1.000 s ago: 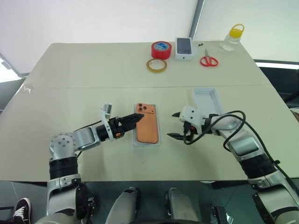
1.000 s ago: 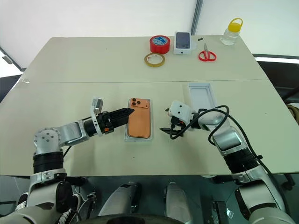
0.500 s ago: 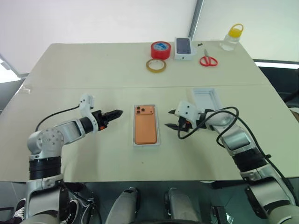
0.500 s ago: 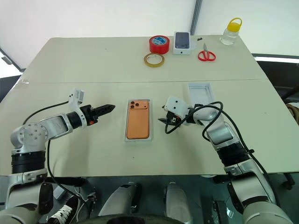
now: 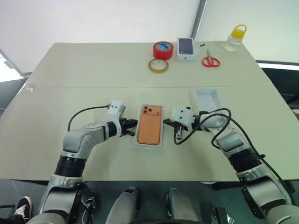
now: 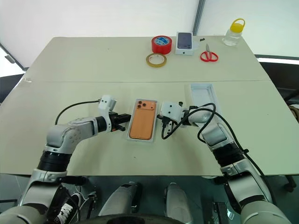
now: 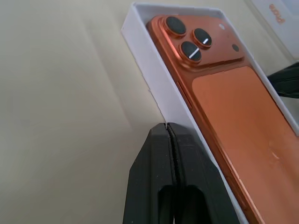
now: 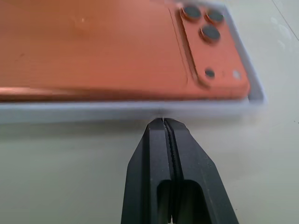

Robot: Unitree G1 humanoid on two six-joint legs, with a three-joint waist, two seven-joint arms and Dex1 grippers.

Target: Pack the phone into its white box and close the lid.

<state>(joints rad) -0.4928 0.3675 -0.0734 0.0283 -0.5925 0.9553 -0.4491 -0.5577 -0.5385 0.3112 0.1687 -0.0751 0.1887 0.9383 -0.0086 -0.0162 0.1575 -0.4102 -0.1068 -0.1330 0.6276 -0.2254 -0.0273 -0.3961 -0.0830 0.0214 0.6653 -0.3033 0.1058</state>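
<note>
The orange phone lies back up inside the shallow white box at the middle of the table, its camera lenses at the far corner. My left gripper is shut with nothing in it, its tips against the box's left wall. My right gripper is also shut and holds nothing, its tips at the box's right wall. The lid lies open side up on the table, to the right of my right gripper.
Along the far edge stand a red tape roll, a yellowish tape ring, a white box with a printed phone picture, red scissors and a bottle with a yellow cap.
Both grippers have shut. The left arm swung out to the left and came back to the box's left wall. The right gripper has edged in to the box's right wall.
</note>
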